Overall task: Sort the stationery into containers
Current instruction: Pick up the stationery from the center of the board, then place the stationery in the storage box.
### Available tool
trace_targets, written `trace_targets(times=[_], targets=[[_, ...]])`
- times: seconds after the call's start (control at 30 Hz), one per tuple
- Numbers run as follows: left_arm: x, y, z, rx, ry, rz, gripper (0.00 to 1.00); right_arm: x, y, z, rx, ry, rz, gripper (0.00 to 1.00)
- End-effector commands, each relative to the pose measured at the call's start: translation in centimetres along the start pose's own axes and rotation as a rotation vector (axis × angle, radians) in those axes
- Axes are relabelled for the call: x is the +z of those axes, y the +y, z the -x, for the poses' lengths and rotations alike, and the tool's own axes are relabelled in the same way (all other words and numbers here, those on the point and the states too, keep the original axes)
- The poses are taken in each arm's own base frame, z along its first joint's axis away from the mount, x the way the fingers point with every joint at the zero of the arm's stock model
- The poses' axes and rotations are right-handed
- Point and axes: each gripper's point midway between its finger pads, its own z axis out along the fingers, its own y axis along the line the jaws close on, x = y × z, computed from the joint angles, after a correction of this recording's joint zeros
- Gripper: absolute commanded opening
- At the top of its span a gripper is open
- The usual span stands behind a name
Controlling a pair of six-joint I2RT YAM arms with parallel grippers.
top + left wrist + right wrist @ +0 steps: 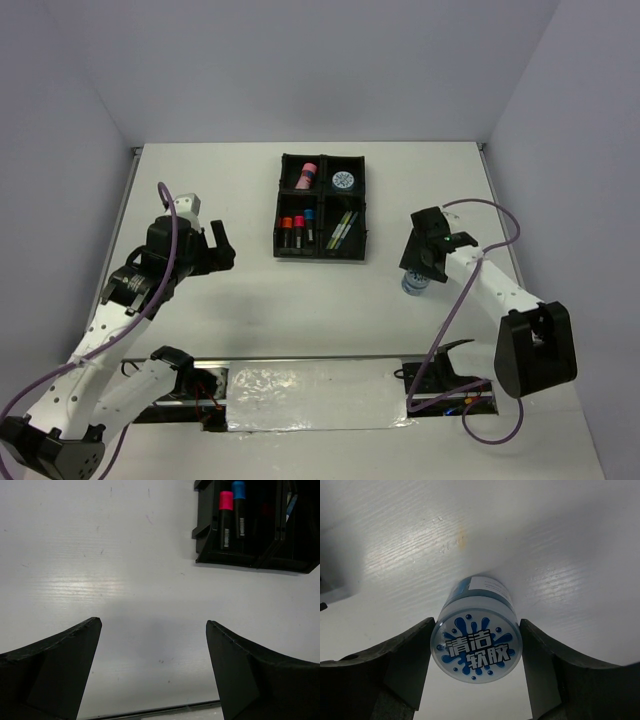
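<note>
The right gripper (pixel 476 634) pinched the upright blue-white tub (pixel 476 650), one finger on each side. The tray (pixel 320 257) lay to its left, farther back.

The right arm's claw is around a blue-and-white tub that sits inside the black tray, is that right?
Not quite. The blue-and-white tub between the right gripper's fingers stands on the white table, outside the black tray and to its right. The top external view shows this.
</note>
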Motion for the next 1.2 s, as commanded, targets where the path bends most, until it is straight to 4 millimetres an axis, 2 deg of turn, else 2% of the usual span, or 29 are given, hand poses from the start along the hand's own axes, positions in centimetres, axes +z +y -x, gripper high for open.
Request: trace_targets(times=[0.0,0.07,0.17,0.23,0.27,0.3,0.37,0.4,0.5,0.57,0.63,0.67,0.73,0.77,0.8,0.83,0.87,0.9,0.93,0.97,1.0,1.07,1.17], targets=[[-0.1,-0.4,0.6,0.009,-0.024,-0.024,0.99,-1.4,0.6,1.9,0.026,-0.068,0.043,0.00],[-0.2,-0.4,0.7,0.009,-0.027,-0.025,0.99,-2.0,1.2,2.4,0.019,-0.076,0.079,0.00],[-0.2,-0.3,0.7,0.008,-0.029,-0.025,0.99,-4.1,3.6,4.3,-0.001,-0.114,0.196,0.00],[-0.3,-0.4,0.7,0.007,-0.032,-0.026,0.99,-6.3,5.8,6.8,-0.011,-0.164,0.288,0.00],[-0.3,-0.4,0.8,0.008,-0.035,-0.027,0.99,-7.6,7.4,8.7,-0.018,-0.201,0.342,0.00],[-0.3,-0.3,0.8,0.005,-0.037,-0.025,0.99,-8.4,8.8,9.4,-0.030,-0.202,0.402,0.00],[-0.5,-0.3,0.9,0.002,-0.044,-0.024,0.99,-10.0,12.0,12.7,-0.039,-0.262,0.500,0.00],[-0.6,-0.3,1.0,0.001,-0.051,-0.024,0.99,-10.6,13.5,13.4,-0.050,-0.267,0.549,0.00],[-0.9,-0.1,1.2,-0.006,-0.066,-0.019,0.99,-11.2,17.1,17.9,-0.040,-0.329,0.591,0.00],[-0.9,-0.1,1.2,-0.009,-0.070,-0.018,0.99,-10.8,19.6,21.1,-0.030,-0.369,0.609,0.00],[-0.9,-0.1,1.2,-0.009,-0.069,-0.019,0.99,-10.2,20.9,23.0,-0.019,-0.387,0.595,0.00],[-0.8,-0.1,1.1,-0.007,-0.066,-0.019,0.99,-9.4,22.0,24.9,-0.011,-0.411,0.577,0.00],[-0.7,-0.2,1.0,-0.003,-0.059,-0.021,0.99,-8.4,22.7,26.3,-0.017,-0.424,0.550,0.01],[-0.7,-0.3,1.1,-0.003,-0.059,-0.024,0.99,-7.8,24.2,27.7,-0.030,-0.431,0.565,0.01],[-0.7,-0.3,1.0,0.003,-0.054,-0.029,0.99,-7.3,24.7,27.8,-0.059,-0.418,0.559,0.01],[-0.6,-0.3,1.0,0.003,-0.053,-0.029,0.99,-5.0,25.8,27.5,-0.086,-0.388,0.557,0.01],[-0.6,-0.4,1.0,0.005,-0.052,-0.035,0.99,-6.3,26.8,28.9,-0.111,-0.428,0.588,0.01],[-0.5,-0.5,1.0,0.010,-0.049,-0.040,0.99,-6.0,27.3,29.2,-0.127,-0.428,0.604,0.01],[-0.5,-0.6,0.9,0.010,-0.047,-0.048,0.99,-4.4,28.0,28.9,-0.142,-0.409,0.599,0.01],[-0.5,-0.7,0.9,0.012,-0.045,-0.052,0.99,-5.0,28.6,29.8,-0.162,-0.438,0.617,0.01],[-0.5,-0.9,0.9,0.015,-0.042,-0.062,0.99,-3.3,28.9,29.6,-0.169,-0.423,0.603,0.00],[-0.5,-1.0,0.9,0.017,-0.041,-0.070,0.99,-3.2,29.7,30.2,-0.191,-0.444,0.617,0.00],[-0.5,-1.2,0.8,0.023,-0.039,-0.082,0.99,-1.0,30.1,30.0,-0.203,-0.429,0.593,0.00]])
